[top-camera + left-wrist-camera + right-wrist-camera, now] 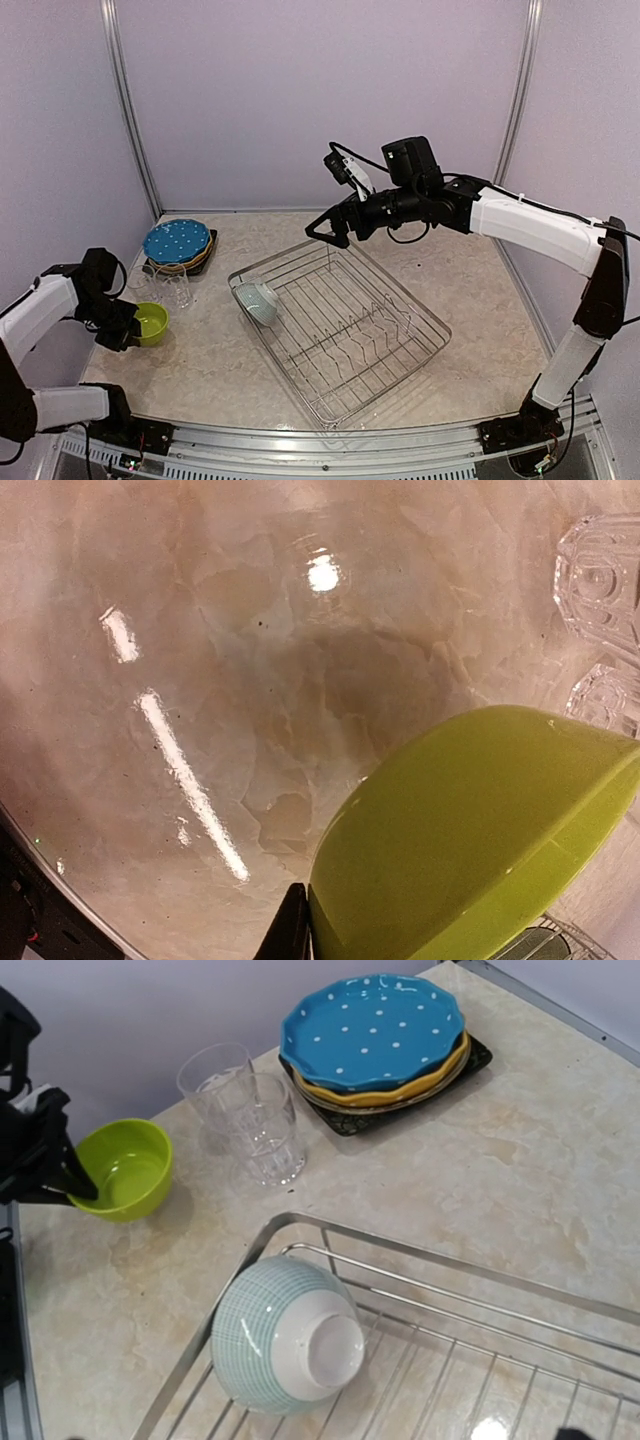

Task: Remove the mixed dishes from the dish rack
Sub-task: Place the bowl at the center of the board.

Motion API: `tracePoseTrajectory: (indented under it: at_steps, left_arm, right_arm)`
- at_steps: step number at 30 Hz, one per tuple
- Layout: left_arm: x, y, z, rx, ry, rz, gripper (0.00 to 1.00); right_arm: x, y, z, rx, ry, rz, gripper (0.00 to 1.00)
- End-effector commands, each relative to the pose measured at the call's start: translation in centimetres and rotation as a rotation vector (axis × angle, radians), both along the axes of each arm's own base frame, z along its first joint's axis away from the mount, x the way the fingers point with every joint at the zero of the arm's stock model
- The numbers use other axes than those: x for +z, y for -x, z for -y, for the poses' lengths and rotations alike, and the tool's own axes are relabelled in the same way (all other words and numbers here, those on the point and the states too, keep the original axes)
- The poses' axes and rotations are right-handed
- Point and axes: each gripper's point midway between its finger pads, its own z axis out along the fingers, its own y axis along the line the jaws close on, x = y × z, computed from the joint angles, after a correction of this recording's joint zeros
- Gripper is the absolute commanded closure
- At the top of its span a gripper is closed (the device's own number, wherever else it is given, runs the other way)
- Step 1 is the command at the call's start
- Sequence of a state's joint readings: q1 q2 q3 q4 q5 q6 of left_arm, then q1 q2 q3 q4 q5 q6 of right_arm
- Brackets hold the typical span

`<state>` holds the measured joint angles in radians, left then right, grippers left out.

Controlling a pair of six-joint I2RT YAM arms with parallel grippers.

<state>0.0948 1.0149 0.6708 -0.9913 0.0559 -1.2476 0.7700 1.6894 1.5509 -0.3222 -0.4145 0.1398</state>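
1. Top view: the dish rack sits mid-table. The pale-blue bowl lies on its side in the rack's 9 o'clock corner.
2. Top view: off the rack at 10 o'clock, the blue-dotted plate tops a stack. The two clear glasses stand just at the stack's 6 o'clock, and the lime bowl is at their 7 o'clock.
3. Top view: the right gripper hovers over the rack's 12 o'clock rim, fingers spread wide and empty. The left gripper meets the lime bowl's 9 o'clock rim.
4. Left wrist: the lime bowl fills the 5 o'clock area. One dark finger lies against its outer wall at 6 o'clock. I cannot tell whether the fingers pinch the rim.
5. Right wrist: the pale-blue bowl lies base-up at 7 o'clock inside the rack. At 9 o'clock a left finger dips inside the lime bowl. At 1 o'clock the blue-dotted plate rests on the orange-dotted plate, over the black square plate.
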Motion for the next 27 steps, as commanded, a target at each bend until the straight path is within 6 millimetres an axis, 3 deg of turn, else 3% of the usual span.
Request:
tracePoseTrajectory:
  at_steps: [1, 9, 15, 23, 27]
  left_arm:
    - [-0.8, -2.2, 0.0, -0.052, 0.047, 0.046, 0.88]
    - [-2.1, -3.8, -1.0, -0.033, 0.050, 0.045, 0.92]
    - [-3.2, -3.3, -1.3, -0.015, 0.057, -0.001, 0.91]
    - [-4.0, -2.4, -1.5, 0.015, 0.076, -0.030, 0.80]
    - [-3.4, -2.2, -1.6, 0.019, 0.068, -0.024, 0.68]
  right_arm:
    - [0.8, 0.2, 0.8, -0.016, -0.011, 0.006, 0.01]
    - [0.7, 0.2, 1.0, -0.024, -0.007, 0.003, 0.01]
    - [0.5, 0.1, 1.2, -0.030, 0.002, 0.006, 0.01]
    - [0.1, 0.1, 1.3, -0.034, 0.019, 0.004, 0.01]
    - [-0.8, 0.0, 1.2, -0.032, 0.040, -0.009, 0.01]
